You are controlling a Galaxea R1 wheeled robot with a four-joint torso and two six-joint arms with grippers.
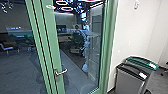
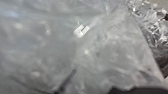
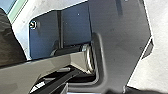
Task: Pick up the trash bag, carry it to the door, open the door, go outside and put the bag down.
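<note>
- Head view: you've got the green-framed glass door (image 1: 52, 50) w/ its lever handle (image 1: 61, 72) up front; lever lies approx. level. Can't tell how far either gripper is fr. it.
- Head view, on the right arm's side of the door: white wall (image 1: 132, 30), then a grey bin (image 1: 127, 81) w/ dark lid, & a green-lidded bin (image 1: 141, 62) just beside/behind it.
- Head view, writing: white label (image 1: 143, 75) on the dark lid, another white label (image 1: 152, 65) on the green one; both too small for you to read.
- L wrist view: your L wrist is turned to the trash bag (image 2: 57, 52), v. close in front of its cam; see-thru grey film, creased. Crinkled clear plastic (image 2: 152, 27) next to it. Small white patch (image 2: 81, 30) on the film, nothing legible. L gripper's state, incl. whether it's got the bag: can't tell.
- R wrist view: your R wrist has the robot's own dark plate (image 3: 117, 47) & jointed bar (image 3: 42, 63) close in front, pale floor (image 3: 143, 81) beyond, dark brown shape (image 3: 10, 40) near the bar, unclear what. R gripper's state: can't tell.
</note>
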